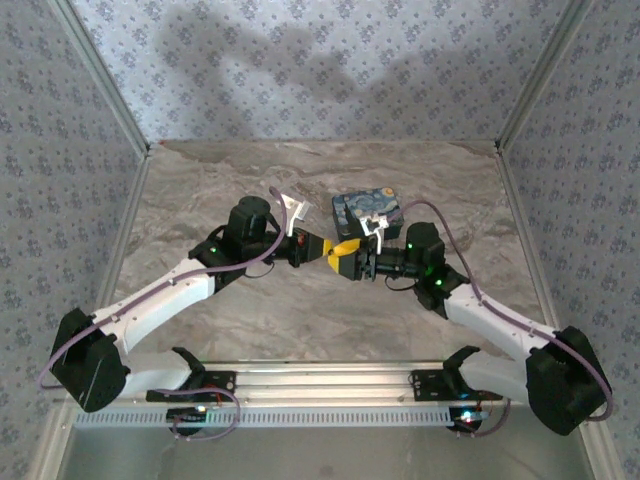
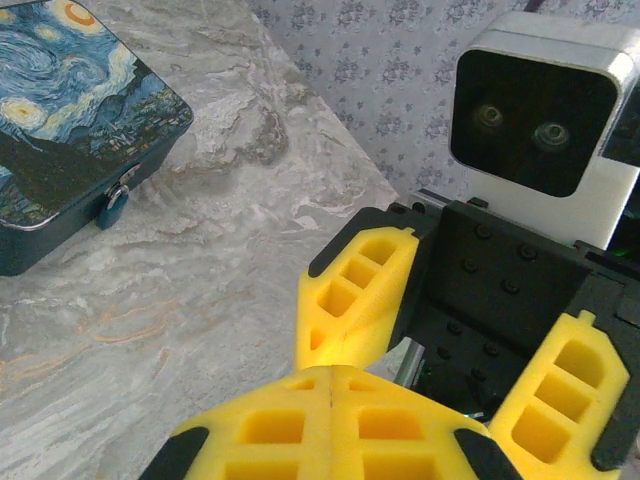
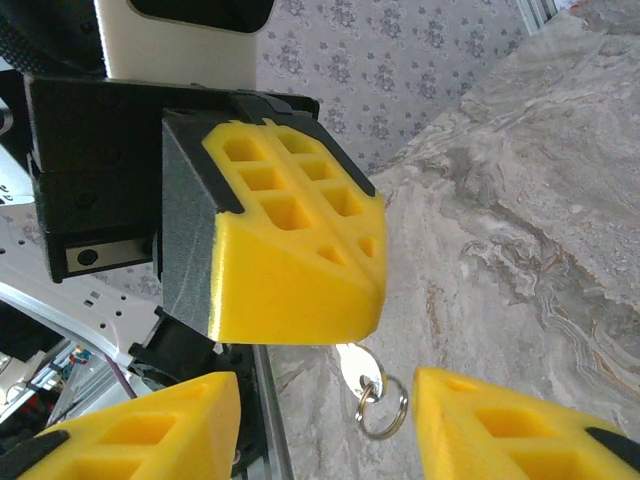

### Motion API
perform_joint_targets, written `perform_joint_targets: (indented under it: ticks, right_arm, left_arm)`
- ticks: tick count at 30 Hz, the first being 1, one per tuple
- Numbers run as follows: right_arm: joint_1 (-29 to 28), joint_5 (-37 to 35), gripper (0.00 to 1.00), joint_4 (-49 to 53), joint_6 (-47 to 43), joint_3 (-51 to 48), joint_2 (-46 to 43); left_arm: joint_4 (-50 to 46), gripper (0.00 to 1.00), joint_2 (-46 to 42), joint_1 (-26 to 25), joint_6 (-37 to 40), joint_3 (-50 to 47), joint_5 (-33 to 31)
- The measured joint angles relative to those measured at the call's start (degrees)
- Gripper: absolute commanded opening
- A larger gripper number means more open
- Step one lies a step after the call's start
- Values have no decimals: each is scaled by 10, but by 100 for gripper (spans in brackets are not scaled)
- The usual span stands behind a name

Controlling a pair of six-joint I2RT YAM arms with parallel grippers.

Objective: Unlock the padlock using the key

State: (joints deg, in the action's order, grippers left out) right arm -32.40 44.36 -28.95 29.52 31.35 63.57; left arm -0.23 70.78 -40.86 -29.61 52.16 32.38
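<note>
Marbled grey tabletop (image 1: 300, 320) is fenced by patterned walls on three sides. The two arms meet nose to nose at its middle, and the painted box (image 1: 368, 208) sits just beyond them at about 1 o'clock in the top view.

The left jaws are clenched on the key (image 3: 352, 362). From the right wrist its pale round head pokes out under the yellow tip, pointing to 6 o'clock, with a wire ring (image 3: 382, 410) dangling from it. The blade is buried in the grip, so I cannot tell how it lies.

The right jaws stand released, one finger (image 3: 130, 430) at 7 o'clock of the key head and the other at 5 o'clock. The key hangs in the gap between them, touching neither.

The padlock (image 2: 115, 205) hangs on the box's front hasp, shackle uppermost. It sits at 9 o'clock in the left wrist view, well apart from both sets of jaws.

This looks like a hand-over. What matters is that the key's long axis runs off-centre in the right gap, nearer the 5 o'clock finger, but closing squarely should still catch the head rather than the loose ring.

The right arm (image 1: 480, 310) is the nearer to the box. Bare marble lies between the jaws and the padlock, and the table's far edge and the walls are well off, so there is room to swing.
</note>
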Motion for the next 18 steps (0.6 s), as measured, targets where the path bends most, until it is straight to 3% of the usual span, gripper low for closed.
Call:
perform_joint_targets:
  ticks: [18]
  right_arm:
    - [-2,-7,18,5,2,7,11]
  left_arm:
    - [4,0,0,0,0,0,6]
